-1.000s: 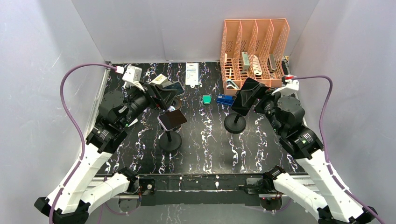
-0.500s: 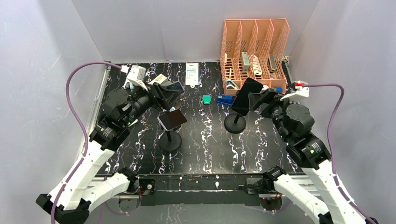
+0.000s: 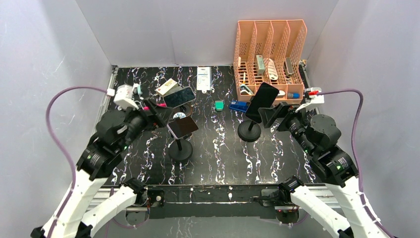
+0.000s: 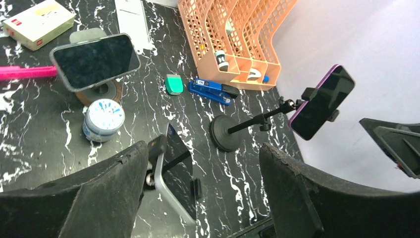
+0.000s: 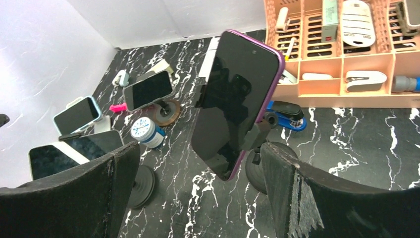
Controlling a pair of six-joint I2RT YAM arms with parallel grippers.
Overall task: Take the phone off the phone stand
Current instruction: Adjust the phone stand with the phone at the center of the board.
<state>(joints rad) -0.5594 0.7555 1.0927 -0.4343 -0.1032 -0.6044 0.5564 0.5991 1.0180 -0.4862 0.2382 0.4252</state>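
Note:
A purple-edged phone (image 3: 261, 102) leans in the clamp of a black phone stand (image 3: 249, 131) at right of centre. My right gripper (image 3: 275, 116) hangs open just right of it, not touching; in the right wrist view the phone (image 5: 237, 99) fills the middle above the open gripper (image 5: 198, 158). A silver phone (image 3: 182, 127) sits on a second black stand (image 3: 180, 150). My left gripper (image 3: 161, 113) is open, up and left of it; the left wrist view shows that phone (image 4: 176, 173) low between the fingers, untouched. A third phone (image 3: 179, 96) rests on a round wooden stand.
An orange desk organiser (image 3: 270, 57) stands at the back right, with a blue stapler (image 3: 239, 106) and a green eraser (image 3: 219, 105) in front of it. A small tub (image 4: 103, 119), a pink pen (image 4: 27, 72) and a box (image 4: 42, 22) lie at the back left.
Both arms have drawn back toward the near edge. The left gripper left the back-left phone; the right gripper backed off to the right of the purple phone. Both stayed open.

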